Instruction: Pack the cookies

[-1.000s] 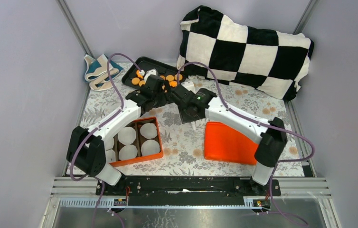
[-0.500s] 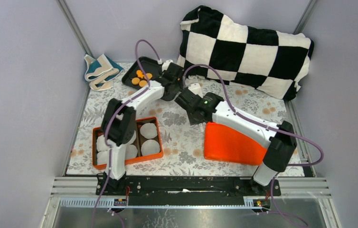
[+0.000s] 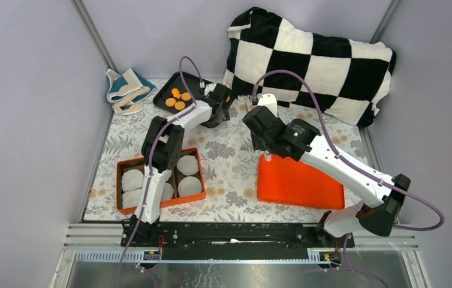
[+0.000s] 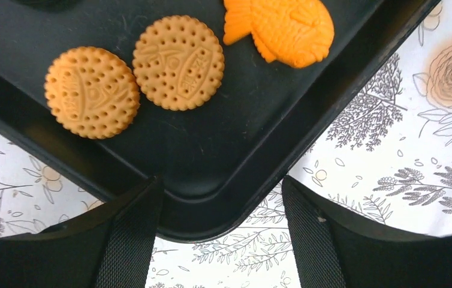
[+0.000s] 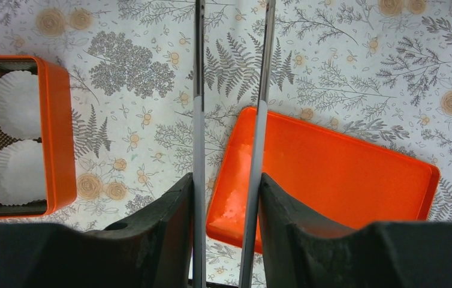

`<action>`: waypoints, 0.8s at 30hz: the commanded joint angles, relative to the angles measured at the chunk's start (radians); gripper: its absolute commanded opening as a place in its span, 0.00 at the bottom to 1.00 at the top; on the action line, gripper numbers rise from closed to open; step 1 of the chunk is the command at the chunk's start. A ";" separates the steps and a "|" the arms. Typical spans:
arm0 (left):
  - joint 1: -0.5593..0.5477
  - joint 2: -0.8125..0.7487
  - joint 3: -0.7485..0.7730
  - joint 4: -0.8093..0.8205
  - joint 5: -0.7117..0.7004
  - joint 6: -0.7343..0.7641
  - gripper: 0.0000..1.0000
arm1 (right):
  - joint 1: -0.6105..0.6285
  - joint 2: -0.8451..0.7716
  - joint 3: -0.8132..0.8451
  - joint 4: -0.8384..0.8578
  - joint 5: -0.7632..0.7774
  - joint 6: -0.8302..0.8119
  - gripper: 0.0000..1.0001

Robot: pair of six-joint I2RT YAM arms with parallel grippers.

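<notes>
Orange cookies [image 3: 179,99] lie on a black tray [image 3: 162,99] at the back. In the left wrist view two round cookies [image 4: 92,93] and a fish-shaped one [image 4: 283,30] lie on the tray [image 4: 211,150]. My left gripper [image 3: 218,108] [image 4: 220,183] is open and empty, its jaws either side of the tray's near corner. My right gripper [image 3: 264,135] [image 5: 226,180] is shut on metal tongs [image 5: 198,90], held above the flowered cloth between the orange tin [image 5: 59,132] and the orange lid [image 5: 343,174].
The orange tin [image 3: 202,174] at the front left holds several white paper cups. The orange lid [image 3: 298,183] lies flat at the front right. A checkered pillow [image 3: 313,60] fills the back right. A folded cloth [image 3: 124,89] lies at the back left.
My left arm has stretched out towards the back, with its gripper now at the tray's right corner. My right arm has swung right and back with the tongs, uncovering the lid.
</notes>
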 commanded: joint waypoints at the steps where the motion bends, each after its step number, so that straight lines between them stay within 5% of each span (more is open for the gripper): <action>1: -0.017 0.027 0.012 0.019 0.064 0.027 0.76 | -0.006 -0.050 0.006 0.043 0.065 -0.006 0.45; 20: -0.399 -0.216 -0.440 0.134 0.287 -0.038 0.76 | -0.008 -0.088 0.063 0.066 0.135 -0.062 0.47; 24: -0.429 -0.292 -0.459 0.153 0.234 -0.057 0.76 | -0.007 -0.101 0.054 0.079 0.141 -0.052 0.46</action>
